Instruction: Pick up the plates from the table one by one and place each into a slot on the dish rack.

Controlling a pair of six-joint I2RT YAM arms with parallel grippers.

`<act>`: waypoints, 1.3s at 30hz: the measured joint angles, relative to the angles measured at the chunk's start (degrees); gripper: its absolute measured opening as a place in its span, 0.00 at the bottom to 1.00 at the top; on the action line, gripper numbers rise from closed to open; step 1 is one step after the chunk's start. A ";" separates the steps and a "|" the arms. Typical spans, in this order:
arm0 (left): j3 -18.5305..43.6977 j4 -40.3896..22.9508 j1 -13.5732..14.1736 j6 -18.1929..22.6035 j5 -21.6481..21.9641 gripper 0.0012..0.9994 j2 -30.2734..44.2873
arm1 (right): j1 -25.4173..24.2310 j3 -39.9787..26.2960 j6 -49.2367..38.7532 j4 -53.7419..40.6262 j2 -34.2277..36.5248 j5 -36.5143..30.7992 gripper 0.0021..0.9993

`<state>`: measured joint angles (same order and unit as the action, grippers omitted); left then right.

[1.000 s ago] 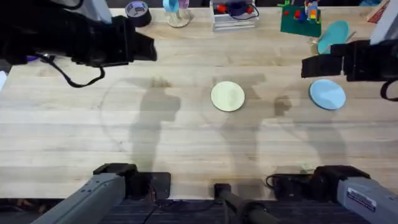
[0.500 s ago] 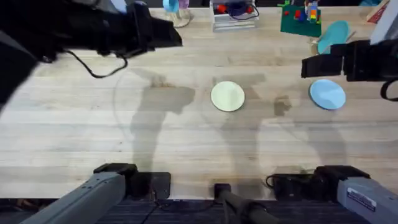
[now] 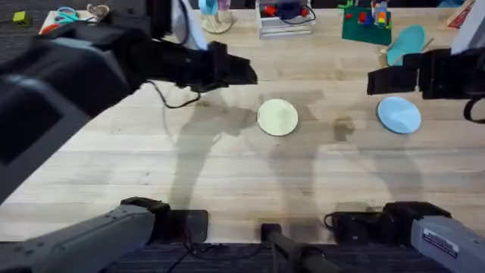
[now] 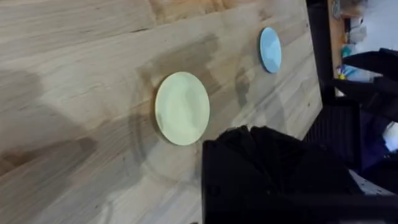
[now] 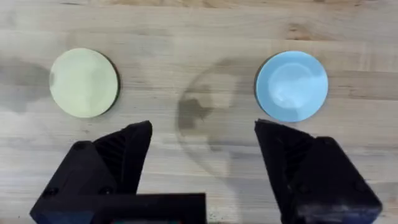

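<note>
The pale yellow plate lies flat on the table at its middle. The light blue plate lies flat to its right. My left gripper hovers high, just left of and beyond the yellow plate, touching nothing. My right gripper hangs open above the bare wood between the two plates, nearer the blue one, and holds nothing. A small pale stand at the far edge, seemingly a mug stand, holds blue and pink pieces and is partly cut off.
Along the far edge stand a white wire tray, a green block set and a larger teal plate. The left arm looms large and dark over the table's far left. Bare planks stretch in front of the plates.
My left arm has swung right along the far side of the table, its gripper now close to the yellow plate. The right arm and both plates have not moved.
</note>
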<state>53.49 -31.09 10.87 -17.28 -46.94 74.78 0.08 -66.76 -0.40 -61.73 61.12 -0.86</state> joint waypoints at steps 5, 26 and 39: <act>0.00 2.38 2.82 -0.41 0.10 0.04 4.58 | 0.00 -0.02 0.00 0.00 0.01 0.00 1.00; 0.00 7.98 6.19 0.88 1.96 0.04 19.63 | 0.00 -0.04 0.00 0.00 0.00 0.00 0.99; 0.00 8.20 6.19 3.76 1.84 0.04 26.09 | 0.00 -0.04 0.00 0.00 0.00 0.00 1.00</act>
<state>53.49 -22.89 17.06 -13.51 -45.10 100.87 0.08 -66.81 -0.40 -61.73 61.13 -0.86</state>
